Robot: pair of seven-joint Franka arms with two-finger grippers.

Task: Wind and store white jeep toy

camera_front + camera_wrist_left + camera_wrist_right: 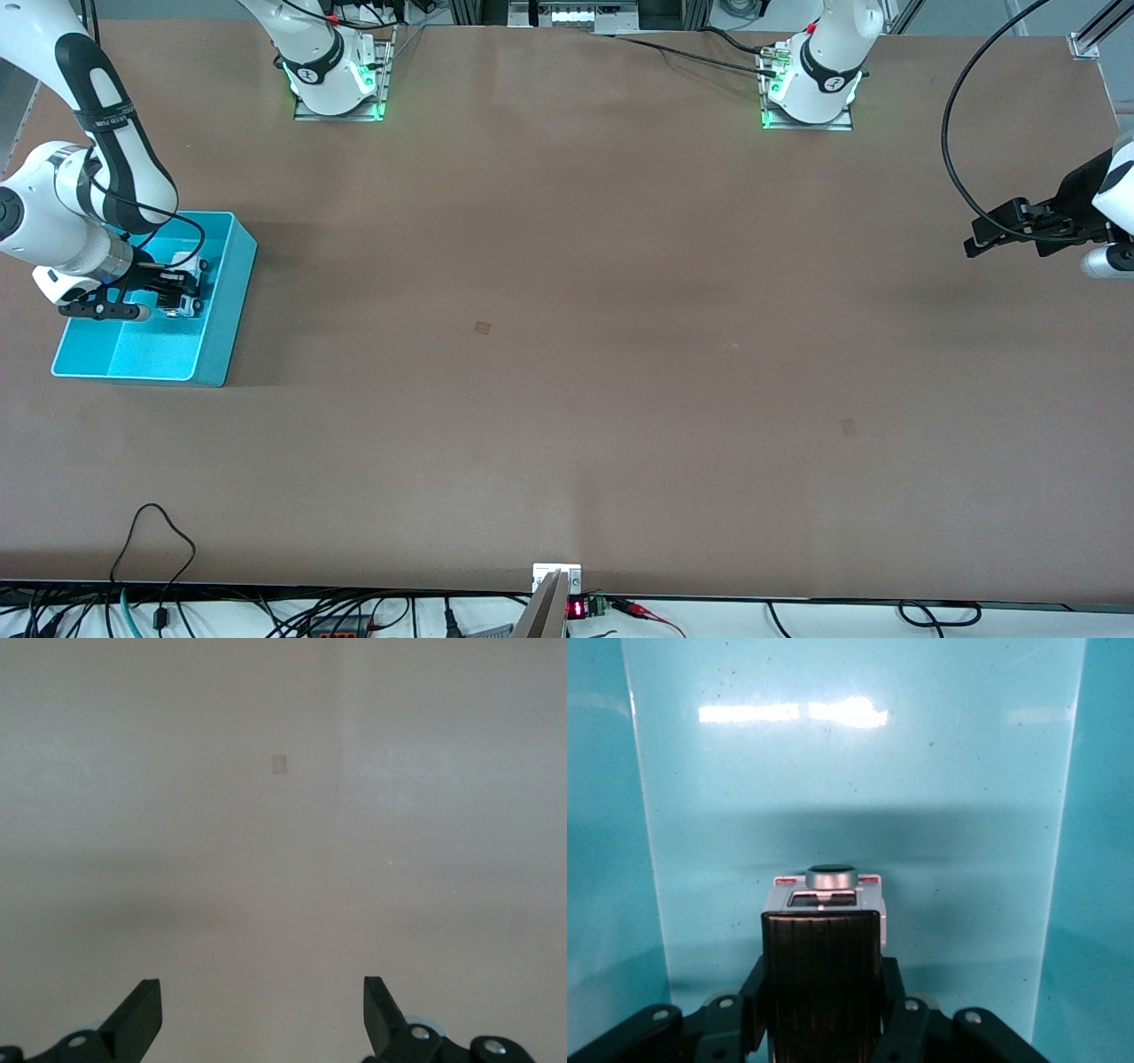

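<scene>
The right gripper (182, 292) is down inside the turquoise bin (232, 301), which sits on the desk (567, 354) at the right arm's end, and its fingers (749, 1010) are clamped on the white jeep toy (824, 904). In the right wrist view the jeep's black roof panel fills the space between the fingers, with the white body and a round dark knob or spare wheel poking out ahead of them over the bin's pale floor. The car's long axis runs straight out from the wrist, in line with the gripper's reach, so the fingers grip it across its narrow width. Whether its wheels already rest on the bin floor or hang just above it is hard to say from these angles; the shadow close under the car suggests it is very low. The coming move, I judge, is simply to release: the toy is already within the bin walls, so parting the fingers and lifting straight up should leave it stored without catching a wall. The left gripper (263, 1014) waits over bare desk at the left arm's end, well apart from the bin, its fingers spread wide and holding nothing
</scene>
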